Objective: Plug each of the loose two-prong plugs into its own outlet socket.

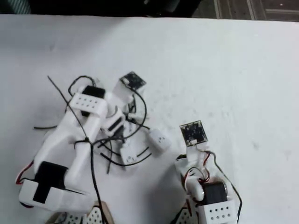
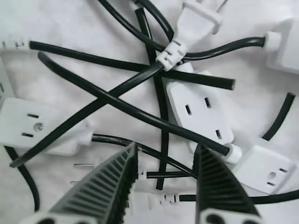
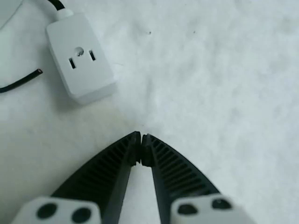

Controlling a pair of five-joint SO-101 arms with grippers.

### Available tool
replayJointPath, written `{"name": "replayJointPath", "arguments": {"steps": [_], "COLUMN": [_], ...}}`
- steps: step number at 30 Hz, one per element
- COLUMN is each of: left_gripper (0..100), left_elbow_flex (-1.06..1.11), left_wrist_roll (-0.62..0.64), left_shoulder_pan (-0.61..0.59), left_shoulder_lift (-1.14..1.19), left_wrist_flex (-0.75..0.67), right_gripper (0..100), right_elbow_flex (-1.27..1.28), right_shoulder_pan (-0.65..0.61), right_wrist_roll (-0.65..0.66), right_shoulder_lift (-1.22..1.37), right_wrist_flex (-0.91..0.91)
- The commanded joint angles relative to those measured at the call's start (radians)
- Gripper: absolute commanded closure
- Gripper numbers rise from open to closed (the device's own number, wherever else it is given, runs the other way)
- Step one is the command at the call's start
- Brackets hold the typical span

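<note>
- Left gripper (image 2: pixel 166 150) – fingers apart, holding nothing, above the tangle of black cords (image 2: pixel 93 60).
- Plug (image 2: pixel 196 21) loose on the table, lying across the cords, not in any socket.
- Two-slot socket (image 2: pixel 201 109) in the middle of the tangle, with cords crossing its edges; grounded socket (image 2: pixel 32 126) is off to one side, a cord over its corner.
- Right gripper (image 3: pixel 140 139) – fingers together, nothing between them, over bare table (image 3: pixel 224 70).
- Lone socket (image 3: pixel 81 56) near the right gripper, face up, slots empty; in the high view it (image 1: pixel 159 139) lies between the two arms.
</note>
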Motion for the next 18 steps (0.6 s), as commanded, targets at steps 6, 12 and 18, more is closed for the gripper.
{"name": "replayJointPath", "arguments": {"steps": [6,12,18], "left_gripper": [80,80,80], "left_elbow_flex": [0.0,0.0,0.0], "left_wrist_roll": [0.011,0.02,0.021], "left_shoulder_pan": [-0.147,-0.136,0.012], "left_shoulder_lift": [-0.012,-0.007,-0.007], "left_wrist_flex": [-0.063,-0.129,-0.144], "right_gripper": [98.0,98.0,98.0], "right_elbow_flex": [0.011,0.011,0.011], "right_shoulder_pan": [0.007,0.007,0.007], "right_wrist_roll": [-0.003,-0.003,-0.003], "right_shoulder_lift": [-0.007,-0.007,-0.007], "right_wrist_flex": [0.004,0.004,0.004]}}
